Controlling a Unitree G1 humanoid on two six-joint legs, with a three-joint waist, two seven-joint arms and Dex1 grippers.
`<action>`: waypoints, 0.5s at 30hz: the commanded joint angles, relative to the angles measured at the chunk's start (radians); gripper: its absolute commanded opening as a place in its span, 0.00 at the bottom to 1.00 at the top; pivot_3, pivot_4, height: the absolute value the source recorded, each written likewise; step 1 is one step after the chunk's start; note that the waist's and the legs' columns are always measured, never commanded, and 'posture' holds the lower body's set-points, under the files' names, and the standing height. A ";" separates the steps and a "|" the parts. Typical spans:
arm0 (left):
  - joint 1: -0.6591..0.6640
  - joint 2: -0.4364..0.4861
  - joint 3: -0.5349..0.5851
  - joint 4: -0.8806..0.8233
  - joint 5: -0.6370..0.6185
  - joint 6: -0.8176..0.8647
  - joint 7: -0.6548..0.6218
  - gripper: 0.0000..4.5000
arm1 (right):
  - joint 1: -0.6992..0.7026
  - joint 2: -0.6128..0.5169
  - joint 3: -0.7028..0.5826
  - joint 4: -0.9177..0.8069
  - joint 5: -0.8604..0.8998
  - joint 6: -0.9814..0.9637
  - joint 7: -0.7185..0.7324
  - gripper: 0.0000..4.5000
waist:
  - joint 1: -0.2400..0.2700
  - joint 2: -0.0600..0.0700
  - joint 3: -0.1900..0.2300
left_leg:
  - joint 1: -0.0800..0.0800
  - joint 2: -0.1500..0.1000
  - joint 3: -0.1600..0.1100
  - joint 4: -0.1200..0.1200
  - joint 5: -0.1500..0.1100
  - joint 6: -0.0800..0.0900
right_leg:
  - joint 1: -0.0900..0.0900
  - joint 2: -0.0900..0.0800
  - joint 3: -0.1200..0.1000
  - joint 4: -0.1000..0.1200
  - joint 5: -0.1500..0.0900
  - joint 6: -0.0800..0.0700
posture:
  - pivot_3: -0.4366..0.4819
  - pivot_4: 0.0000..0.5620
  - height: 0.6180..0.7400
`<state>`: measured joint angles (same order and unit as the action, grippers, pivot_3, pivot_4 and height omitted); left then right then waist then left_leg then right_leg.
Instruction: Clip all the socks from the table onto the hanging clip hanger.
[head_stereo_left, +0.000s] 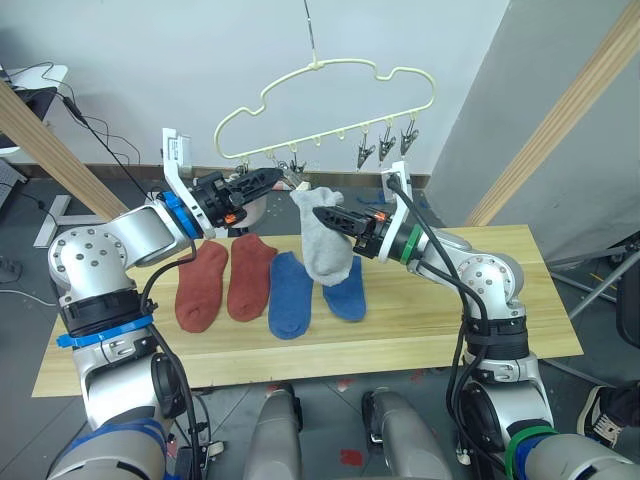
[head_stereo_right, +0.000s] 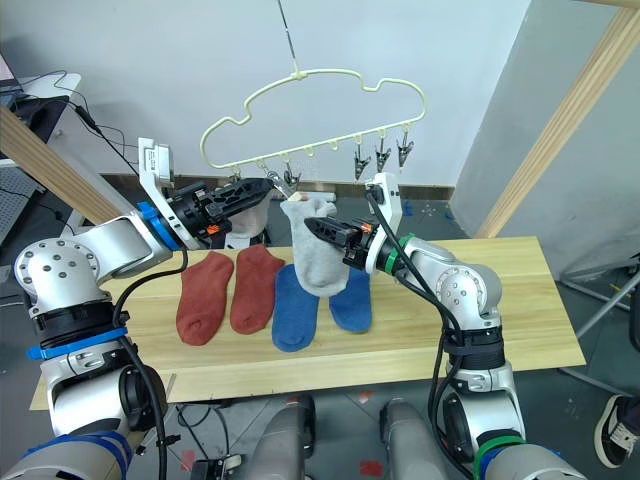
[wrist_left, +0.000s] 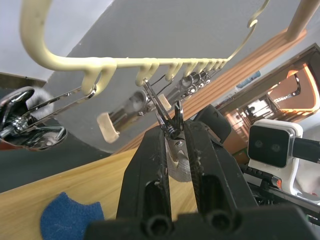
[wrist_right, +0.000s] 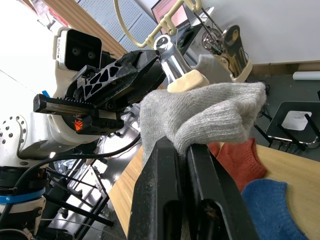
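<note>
on the table (head_stereo_left: 440, 330), nearest to the camera, two rust-red socks (head_stereo_left: 225, 282) and two blue socks (head_stereo_left: 312, 290) are laid side by side, not yet clipped. a little farther and above them, a light grey sock (head_stereo_left: 325, 240) is held up by the right gripper (head_stereo_left: 322, 217), whose fingers are closed narrowly on the upper edge of it, so that the rest hangs down over the blue pair. beyond it, the left gripper (head_stereo_left: 278, 177) is raised to the clip hanger (head_stereo_left: 325, 110), and its fingers are pressed together on the handles of one metal clip (wrist_left: 167, 112) in the row. whether the mouth of this clip is open enough cannot be told. to do this step well, the clip should be kept squeezed while the edge of the grey sock is brought fully between its jaws. the squeeze is best released first, and the sock only after. the hanger probably swings easily, so it should be pushed gently.
</note>
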<state>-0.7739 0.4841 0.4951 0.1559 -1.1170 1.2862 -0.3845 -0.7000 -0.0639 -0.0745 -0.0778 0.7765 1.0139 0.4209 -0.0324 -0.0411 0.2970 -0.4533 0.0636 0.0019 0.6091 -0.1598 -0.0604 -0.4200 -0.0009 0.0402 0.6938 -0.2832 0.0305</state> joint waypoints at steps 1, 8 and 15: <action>-0.002 0.012 0.004 -0.038 -0.027 -0.003 -0.013 0.05 | -0.016 0.006 0.004 -0.019 0.010 -0.019 0.006 0.00 | 0.000 0.000 0.000 | 0.000 0.000 0.000 0.000 0.000 0.000 | 0.000 0.000 0.000 0.000 0.000 0.000 | 0.47 0.49 1.00; 0.018 0.022 -0.018 -0.082 -0.026 -0.020 -0.049 0.05 | -0.015 0.009 0.008 -0.017 0.010 -0.018 0.008 0.00 | 0.000 0.000 0.000 | 0.000 0.000 0.000 0.000 0.000 0.000 | 0.000 0.000 0.000 0.000 0.000 0.000 | 0.48 0.50 1.00; 0.029 0.032 -0.013 -0.092 -0.045 -0.015 -0.074 0.45 | -0.020 0.007 0.010 -0.012 0.011 -0.020 0.007 0.00 | 0.000 0.000 0.000 | 0.000 0.000 0.000 0.000 0.000 0.000 | 0.000 0.000 0.000 0.000 0.000 0.000 | 0.48 0.50 1.00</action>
<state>-0.7449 0.5039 0.4760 0.1092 -1.1304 1.2762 -0.4386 -0.7001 -0.0592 -0.0571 -0.0716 0.7764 1.0127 0.4206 -0.0323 -0.0410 0.2970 -0.4535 0.0636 0.0020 0.6088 -0.1599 -0.0604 -0.4201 -0.0009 0.0403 0.6934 -0.2832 0.0306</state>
